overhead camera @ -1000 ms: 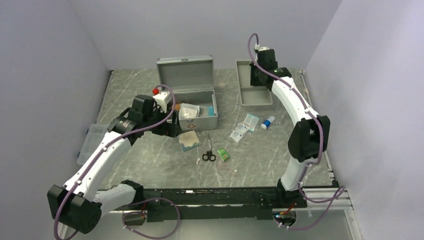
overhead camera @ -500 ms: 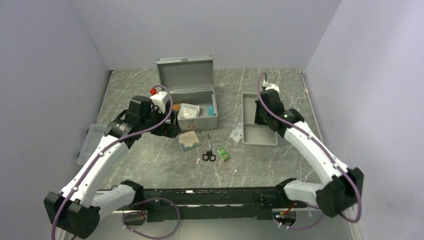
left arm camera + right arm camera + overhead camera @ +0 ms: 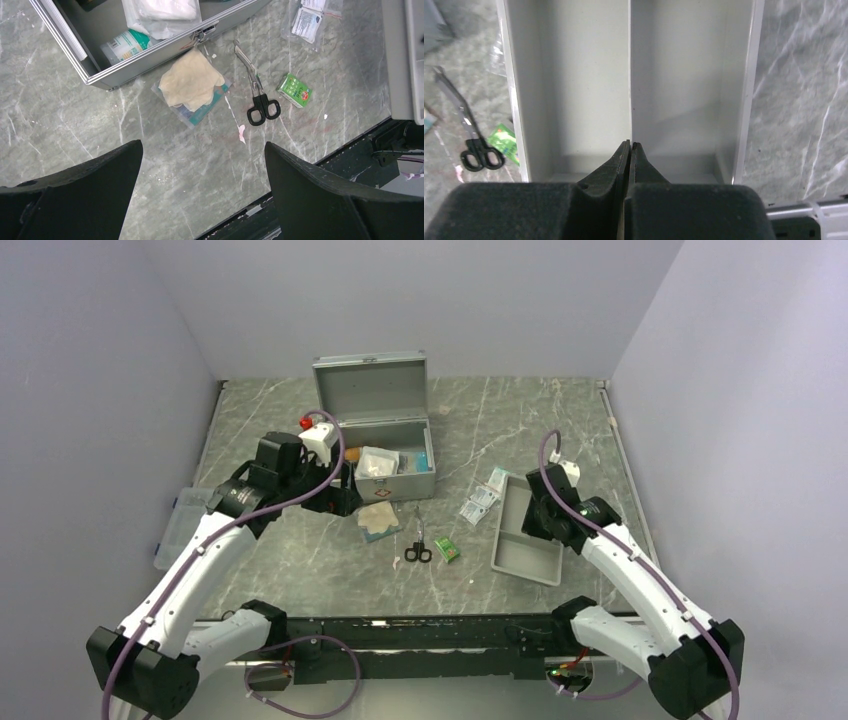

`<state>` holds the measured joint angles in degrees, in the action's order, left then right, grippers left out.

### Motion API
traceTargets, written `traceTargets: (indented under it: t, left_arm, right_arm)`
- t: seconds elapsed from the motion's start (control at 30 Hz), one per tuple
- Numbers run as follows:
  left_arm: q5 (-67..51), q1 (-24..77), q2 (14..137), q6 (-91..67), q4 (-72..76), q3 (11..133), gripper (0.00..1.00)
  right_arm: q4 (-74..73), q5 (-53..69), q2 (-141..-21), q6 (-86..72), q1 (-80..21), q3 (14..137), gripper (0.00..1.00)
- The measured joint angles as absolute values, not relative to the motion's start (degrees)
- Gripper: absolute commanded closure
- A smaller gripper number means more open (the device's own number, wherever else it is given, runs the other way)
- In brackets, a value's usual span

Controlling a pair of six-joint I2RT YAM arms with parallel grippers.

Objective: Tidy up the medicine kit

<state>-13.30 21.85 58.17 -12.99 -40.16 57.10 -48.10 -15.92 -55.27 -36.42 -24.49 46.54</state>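
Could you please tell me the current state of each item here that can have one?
medicine kit: lid open, upright.
grey tray: both compartments empty.
scissors: blades closed, lying flat.
left gripper: open, empty.
right gripper: shut on the grey tray's divider.

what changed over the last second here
The right arm carried the shallow grey divided tray from the far right of the marbled grey table toward its near edge, right fingers shut on the tray's centre divider. The open left fingers, silver-grey metal case, black-handled scissors and small green box stayed put.
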Motion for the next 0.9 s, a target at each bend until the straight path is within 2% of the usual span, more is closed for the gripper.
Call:
traceTargets:
  t: [0.3, 0.6, 0.9]
  left_arm:
    - [-13.8, 21.8, 57.9, -13.0, -40.1, 57.1, 0.01]
    - [-14.4, 21.8, 57.9, -13.0, -40.1, 57.1, 0.01]
    - [-14.8, 21.8, 58.0, -13.0, -40.1, 57.1, 0.01]
  right_arm:
    - [-52.3, -15.8, -57.0, -43.8, -24.7, 41.0, 1.00]
    - [-56.2, -20.7, -65.6, -56.4, -24.8, 40.5, 1.00]
    - [-55.2, -22.8, -69.4, -64.8, -24.3, 40.6, 1.00]
